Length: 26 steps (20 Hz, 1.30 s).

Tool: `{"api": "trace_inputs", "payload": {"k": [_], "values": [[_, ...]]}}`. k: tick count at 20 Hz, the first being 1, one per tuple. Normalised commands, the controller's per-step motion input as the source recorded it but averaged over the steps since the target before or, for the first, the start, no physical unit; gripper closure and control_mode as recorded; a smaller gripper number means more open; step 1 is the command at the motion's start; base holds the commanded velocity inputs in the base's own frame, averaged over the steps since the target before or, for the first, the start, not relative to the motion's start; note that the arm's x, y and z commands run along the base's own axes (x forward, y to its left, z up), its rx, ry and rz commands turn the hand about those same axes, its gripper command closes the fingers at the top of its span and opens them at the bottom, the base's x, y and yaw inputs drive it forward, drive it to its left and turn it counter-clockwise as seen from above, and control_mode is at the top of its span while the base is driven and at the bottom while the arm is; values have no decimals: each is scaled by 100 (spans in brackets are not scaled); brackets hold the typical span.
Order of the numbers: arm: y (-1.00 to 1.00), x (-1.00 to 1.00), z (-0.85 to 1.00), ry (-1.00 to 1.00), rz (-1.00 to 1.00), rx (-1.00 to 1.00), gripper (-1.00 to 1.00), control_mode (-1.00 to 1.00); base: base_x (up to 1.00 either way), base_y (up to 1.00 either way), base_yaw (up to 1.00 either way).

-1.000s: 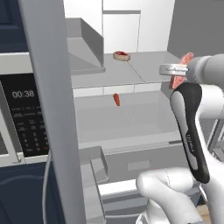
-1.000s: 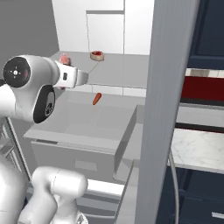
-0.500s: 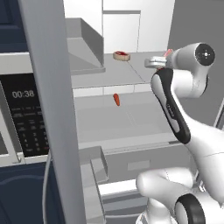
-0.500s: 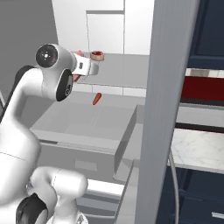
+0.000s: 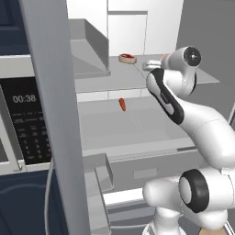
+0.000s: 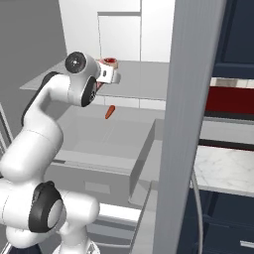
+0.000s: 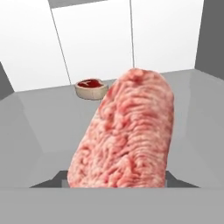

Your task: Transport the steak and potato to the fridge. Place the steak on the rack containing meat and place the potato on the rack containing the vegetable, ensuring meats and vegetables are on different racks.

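Note:
A big pink, marbled steak fills the middle of the hand view, and my gripper is shut on its lower end, so the fingers are mostly hidden. In the left base view the hand hovers over the fridge's upper rack, with the steak's pink edge showing beside the wrist. Farther back on that rack lies a small piece of red meat with a beige rim. On the rack below lies an orange-red vegetable. The potato is out of view.
The open fridge door's grey edge stands tall in the foreground. A microwave with a clock display is at the left. Below the lower rack is a drawer front. White panels back the fridge.
The arm has swung forward into the fridge. The hand with the steak has moved from outside the opening to over the upper rack, nearer the meat lying there.

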Motion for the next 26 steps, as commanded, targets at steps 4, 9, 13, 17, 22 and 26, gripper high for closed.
{"api": "trace_inputs", "payload": {"k": [4,9,13,17,22,26], "values": [[-10,67,-44,-1,6,0,100,-100,0,0,0],[-10,61,-38,0,6,0,100,-100,0,0,0],[-5,45,-41,1,2,0,-100,-100,0,0,0],[0,6,-33,8,0,0,-100,-100,0,0,0],[0,1,-12,3,-1,0,-100,-100,0,0,0],[0,0,-9,0,-3,0,-100,-100,0,0,0]]}}
